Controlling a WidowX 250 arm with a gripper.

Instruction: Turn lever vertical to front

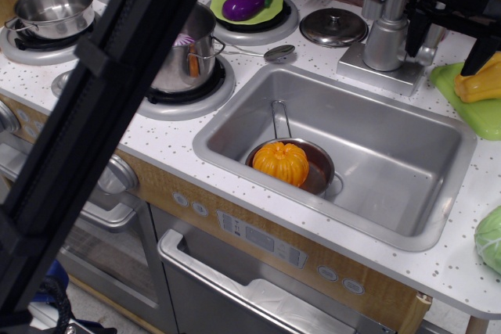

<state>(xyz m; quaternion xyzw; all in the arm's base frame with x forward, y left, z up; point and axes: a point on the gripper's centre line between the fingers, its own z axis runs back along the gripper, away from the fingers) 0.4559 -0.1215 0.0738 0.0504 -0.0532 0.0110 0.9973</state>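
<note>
The silver tap column stands on its base behind the sink. The lever is a small pale grey paddle on the column's right side, standing up and leaning slightly to the right; its upper part is hidden by the gripper. My black gripper comes in from the top right. One finger hangs just right of the column, next to the lever. The other finger is well to the right, over the yellow toy. The fingers stand wide apart with the lever between them, and nothing is held.
The sink holds a small pan with an orange pumpkin. A yellow toy lies on a green plate at the right. A pot lid, pots on burners and an aubergine are at the left. The black arm crosses the left.
</note>
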